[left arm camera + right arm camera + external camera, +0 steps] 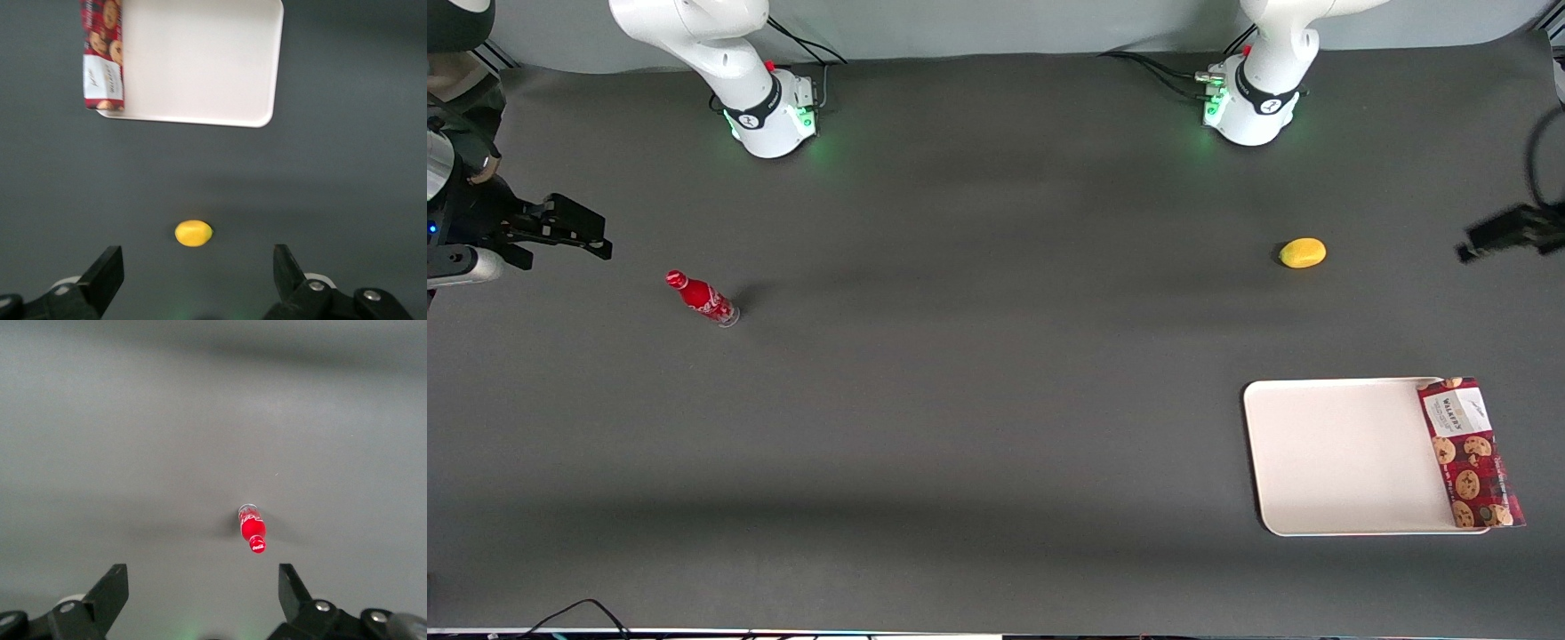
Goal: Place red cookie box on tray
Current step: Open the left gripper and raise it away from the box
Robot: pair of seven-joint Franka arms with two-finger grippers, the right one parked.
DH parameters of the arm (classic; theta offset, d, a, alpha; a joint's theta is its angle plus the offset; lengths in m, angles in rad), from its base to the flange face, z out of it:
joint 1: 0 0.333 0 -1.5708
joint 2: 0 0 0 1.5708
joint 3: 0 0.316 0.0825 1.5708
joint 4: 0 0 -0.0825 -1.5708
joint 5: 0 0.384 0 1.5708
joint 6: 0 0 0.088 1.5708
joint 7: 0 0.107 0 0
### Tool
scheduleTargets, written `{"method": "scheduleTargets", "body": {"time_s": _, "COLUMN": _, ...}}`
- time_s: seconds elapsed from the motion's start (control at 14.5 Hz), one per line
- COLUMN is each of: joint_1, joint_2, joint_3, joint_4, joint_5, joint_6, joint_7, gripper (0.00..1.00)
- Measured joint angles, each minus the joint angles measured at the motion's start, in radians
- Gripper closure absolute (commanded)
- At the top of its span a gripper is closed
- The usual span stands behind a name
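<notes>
- Nearest the front camera, in the lower right of the front frame, the red cookie box (1470, 453) lies lengthwise along the short edge of the tray (1343, 458) toward the working arm's end, white label end pointing away from the camera.
- It looks only partly on: one long side rests over the tray's rim while the outer side overhangs onto the dark table (978, 400). The rest of the tray is bare.
- Call it placed but marginal; a nudge further onto the tray may be all that is left.
- Farther up the frame, a small yellow lemon-like fruit (1303, 252) sits alone, well apart from the tray.
- At the right edge, mid-height, the gripper (1503, 233) hangs clear of box and tray; the wrist view shows its fingers (103, 273) spread wide, holding nothing.
- Toward the parked arm's end, left of centre, a red soda bottle (701, 298) stands untouched.
</notes>
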Motion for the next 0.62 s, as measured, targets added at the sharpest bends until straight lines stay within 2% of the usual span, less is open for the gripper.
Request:
{"method": "scheduleTargets", "body": {"time_s": 0.14, "joint_1": -0.068, "joint_2": -0.037, "joint_3": -0.007, "joint_4": -0.043, "joint_5": 0.006, "joint_6": 0.0, "joint_7": -0.061, "gripper": 0.0}}
{"method": "scheduleTargets", "body": {"time_s": 0.28, "joint_1": -0.126, "joint_2": -0.04, "joint_3": -0.021, "joint_4": -0.047, "joint_5": 0.049, "joint_6": 0.002, "joint_7": -0.11, "gripper": 0.0}}
{"method": "scheduleTargets", "body": {"time_s": 0.62, "joint_1": -0.142, "joint_2": -0.037, "joint_3": -0.04, "joint_4": -0.037, "joint_5": 0.06, "joint_6": 0.012, "joint_7": -0.122, "gripper": 0.0}}
